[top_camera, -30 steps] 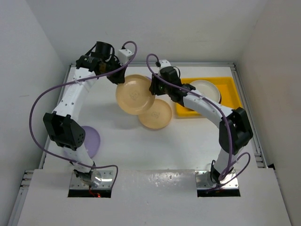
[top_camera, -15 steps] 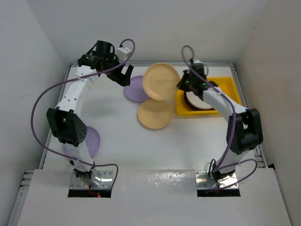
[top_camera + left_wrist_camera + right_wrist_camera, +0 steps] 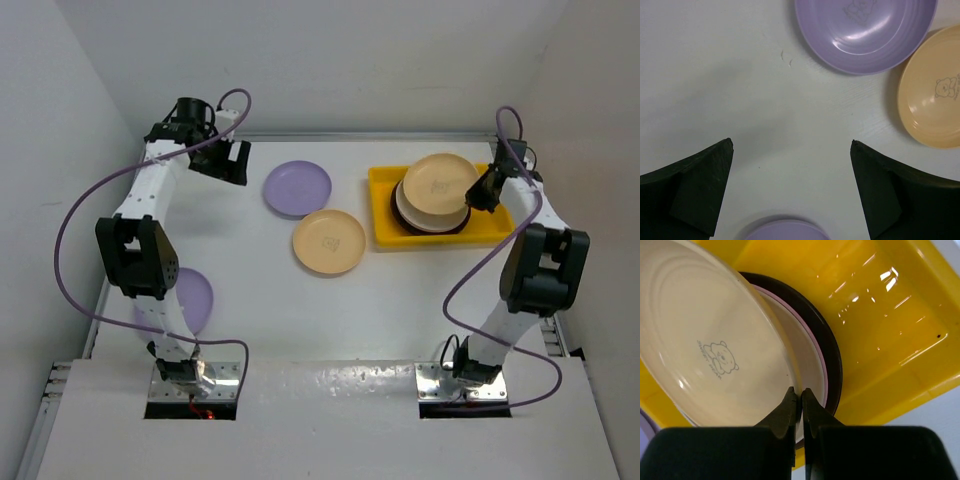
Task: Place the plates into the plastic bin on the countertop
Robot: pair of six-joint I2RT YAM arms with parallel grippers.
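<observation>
My right gripper [image 3: 480, 194] [image 3: 801, 392] is shut on the rim of a pale yellow-orange plate [image 3: 441, 178] [image 3: 705, 350]. It holds that plate tilted over a stack of plates [image 3: 425, 215] [image 3: 834, 365] in the yellow plastic bin [image 3: 381, 205] [image 3: 890, 315]; a dark rim and a pink one show below. On the white countertop [image 3: 260, 270] lie a lavender plate [image 3: 298, 187] [image 3: 865, 30] and a yellow-orange plate [image 3: 329, 241] [image 3: 935, 100]. My left gripper [image 3: 233, 161] [image 3: 791, 150] hangs open and empty at the far left, left of the lavender plate.
A second lavender plate [image 3: 193, 300] [image 3: 785, 231] lies near the left edge, partly hidden by the left arm. White walls close in the back and both sides. Metal edging runs along the countertop's borders. The far right end of the bin holds no plates.
The right gripper has carried the pale plate from the table's middle to above the stack in the bin. The left gripper let go of it, opened wide and drew back left.
</observation>
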